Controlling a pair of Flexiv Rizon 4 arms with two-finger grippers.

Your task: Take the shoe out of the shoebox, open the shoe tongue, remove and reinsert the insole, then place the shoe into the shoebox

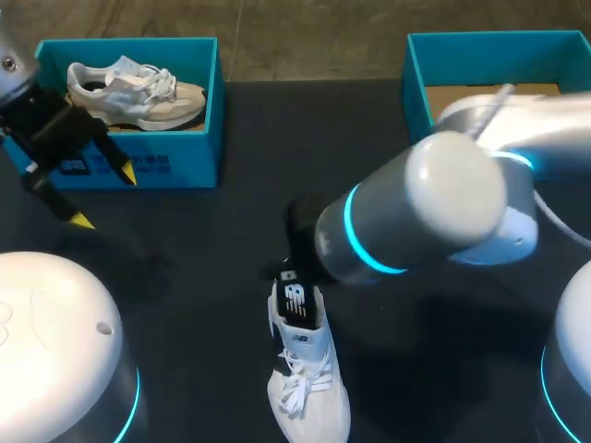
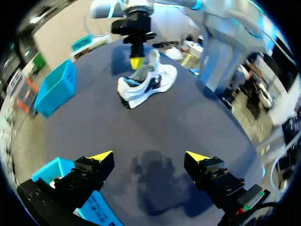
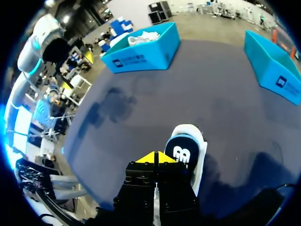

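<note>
Two open blue cardboard shoeboxes stand at the far side of the dark tabletop (image 1: 231, 221): the left-hand shoebox (image 1: 171, 164) holds a pale grey-and-white sneaker (image 1: 138, 92) lying on its side, while the right-hand shoebox (image 1: 417, 88) shows only its brown floor. A white lace-up sneaker (image 1: 307, 383) stands upright on the table, well apart from both boxes, with a dark logo-printed piece (image 1: 295, 301) showing at its opening; whether this is the insole or the tongue cannot be told. The right gripper (image 3: 155, 158) hangs right at that opening, its yellow tips pressed together with no gap; whether they pinch anything is hidden. The left gripper (image 2: 149, 156) hovers beside the left-hand shoebox, fingers wide apart and holding nothing.
</note>
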